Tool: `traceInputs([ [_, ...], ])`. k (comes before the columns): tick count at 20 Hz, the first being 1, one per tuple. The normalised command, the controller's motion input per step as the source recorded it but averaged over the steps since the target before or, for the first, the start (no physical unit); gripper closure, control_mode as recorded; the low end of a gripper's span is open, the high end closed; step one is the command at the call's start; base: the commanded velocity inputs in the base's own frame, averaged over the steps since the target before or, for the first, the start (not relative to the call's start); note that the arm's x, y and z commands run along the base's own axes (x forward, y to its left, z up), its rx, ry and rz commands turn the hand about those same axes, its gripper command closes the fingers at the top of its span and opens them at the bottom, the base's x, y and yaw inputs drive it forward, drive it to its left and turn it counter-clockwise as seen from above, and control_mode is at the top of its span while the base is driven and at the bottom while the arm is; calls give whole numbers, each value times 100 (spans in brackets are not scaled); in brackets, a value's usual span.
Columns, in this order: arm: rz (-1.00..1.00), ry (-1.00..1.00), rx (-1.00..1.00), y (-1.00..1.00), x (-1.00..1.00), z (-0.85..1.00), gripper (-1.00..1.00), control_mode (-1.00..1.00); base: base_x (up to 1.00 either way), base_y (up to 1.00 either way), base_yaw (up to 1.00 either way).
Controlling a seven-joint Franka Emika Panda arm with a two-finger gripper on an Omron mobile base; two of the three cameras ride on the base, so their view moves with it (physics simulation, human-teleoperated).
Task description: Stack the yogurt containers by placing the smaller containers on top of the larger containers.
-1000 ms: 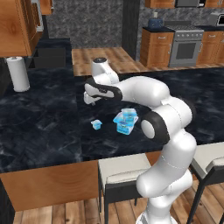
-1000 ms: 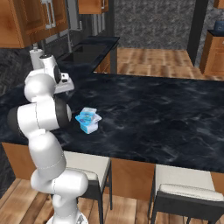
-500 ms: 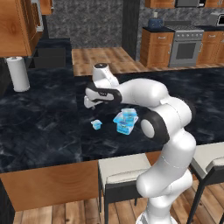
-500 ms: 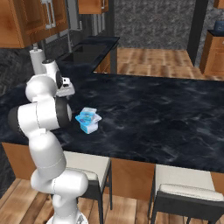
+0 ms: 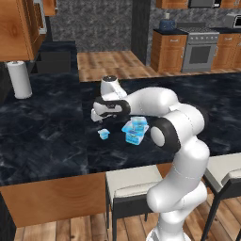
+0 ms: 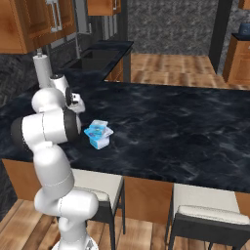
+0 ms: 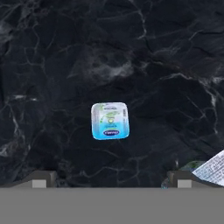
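The tiny light-blue yogurt tub point(image 5: 104, 134) stands alone on the black marble counter, and in the hand view the tiny tub point(image 7: 110, 120) lies lid up just ahead of the finger tips. My gripper point(image 5: 98, 116) hovers over it, open and empty, with its tips point(image 7: 111, 180) spread wide to either side. To the right, the medium tub point(image 5: 138, 123) sits on top of the widest tub point(image 5: 133, 137). From the other side this stack point(image 6: 98, 135) stands just right of my arm, with the gripper point(image 6: 78, 104) behind it. A corner of the stack point(image 7: 213, 167) shows at the lower right.
A white paper towel roll point(image 5: 20, 79) stands at the counter's far left, near the sink point(image 5: 54, 61). Two stools point(image 5: 132, 181) are tucked under the counter's near edge. The dark counter point(image 6: 185, 132) stretches wide to the right of the stack.
The hand has come down and nearer, from above the counter's middle toward the tiny tub. The jaws stay wide open; the tubs have not moved.
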Motion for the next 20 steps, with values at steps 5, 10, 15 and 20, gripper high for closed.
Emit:
traceInputs([
  [5,-1,0,0,0,20,-25,-100,-100,0,0,0],
  [10,-1,0,0,3,21,-26,-100,-100,0,0,0],
  [15,0,0,0,6,1,-20,-100,-100,0,0,0],
  [20,0,0,0,10,1,-10,-100,-100,0,0,0],
])
